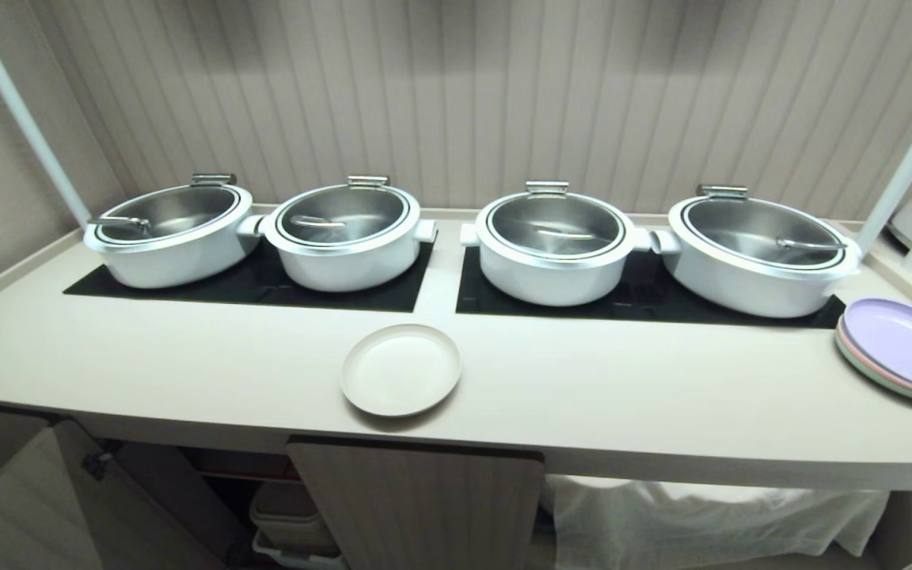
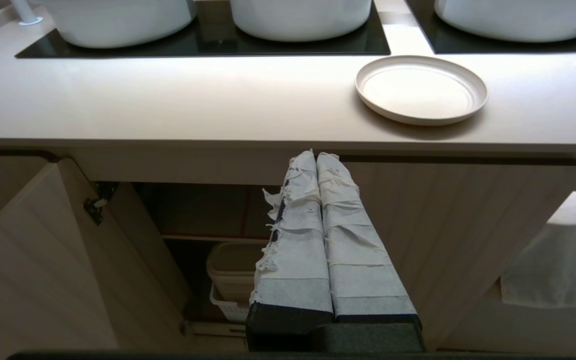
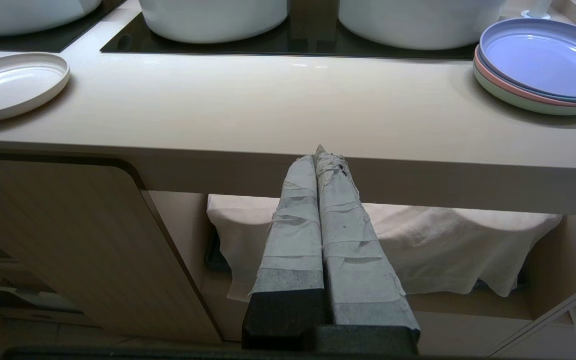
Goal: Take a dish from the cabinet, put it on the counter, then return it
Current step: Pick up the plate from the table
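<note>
Cream dish (image 1: 400, 369) flat on table (image 1: 187, 356) near front edge, above closed middle cabinet door (image 1: 424, 507); left tool (image 2: 316, 156) closed, empty, below edge, dish up-right of it, nearer than closed, empty right tool (image 3: 320, 152).

Right gripper (image 3: 316, 152), tape-wrapped fingers (image 3: 295, 220) pressed together, empty, below the counter (image 3: 268, 110) front edge; cream dish (image 3: 10, 85) on top, stacked pastel plates (image 3: 543, 70) well apart from it; white cloth (image 3: 418, 240) draped beneath, beside cabinet door (image 3: 78, 240).
</note>
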You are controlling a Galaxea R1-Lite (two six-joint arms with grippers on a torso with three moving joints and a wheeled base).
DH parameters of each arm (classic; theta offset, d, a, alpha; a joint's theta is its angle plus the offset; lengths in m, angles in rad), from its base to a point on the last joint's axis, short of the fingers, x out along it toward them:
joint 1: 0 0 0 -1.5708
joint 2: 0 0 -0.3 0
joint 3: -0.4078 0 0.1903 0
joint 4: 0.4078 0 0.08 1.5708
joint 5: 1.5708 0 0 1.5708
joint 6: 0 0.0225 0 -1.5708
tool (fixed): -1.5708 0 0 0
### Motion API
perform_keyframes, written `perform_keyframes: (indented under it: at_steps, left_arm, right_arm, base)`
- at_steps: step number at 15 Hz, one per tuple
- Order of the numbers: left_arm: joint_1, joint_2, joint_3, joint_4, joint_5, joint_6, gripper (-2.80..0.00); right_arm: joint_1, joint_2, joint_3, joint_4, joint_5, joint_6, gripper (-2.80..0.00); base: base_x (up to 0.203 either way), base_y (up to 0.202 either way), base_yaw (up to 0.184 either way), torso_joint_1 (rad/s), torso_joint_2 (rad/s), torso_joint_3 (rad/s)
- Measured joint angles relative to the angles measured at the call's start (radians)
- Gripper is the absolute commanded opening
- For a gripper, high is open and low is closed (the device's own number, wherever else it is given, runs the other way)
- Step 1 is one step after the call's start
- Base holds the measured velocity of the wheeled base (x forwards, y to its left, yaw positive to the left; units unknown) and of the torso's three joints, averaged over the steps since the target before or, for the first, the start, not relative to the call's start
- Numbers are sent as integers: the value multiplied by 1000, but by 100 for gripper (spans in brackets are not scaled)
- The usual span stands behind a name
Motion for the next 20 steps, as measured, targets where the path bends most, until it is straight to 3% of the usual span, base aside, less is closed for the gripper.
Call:
perform_keyframes:
  at_steps: [4,10,20]
  left_arm:
    - [0,0,-2,2,-4,33,-280]
    - [0,47,-168,112,-36,43,-280]
    - [-1,545,-461,105,-47,-54,-280]
  right_arm:
    - [0,0,0,0,0,0,-280]
    - [0,0,0,0,0,0,-280]
    - [0,0,0,0,0,0,-280]
  base:
    - [0,0,0,0,0,0]
    - [0,0,0,0,0,0]
    - [0,0,0,0,0,0]
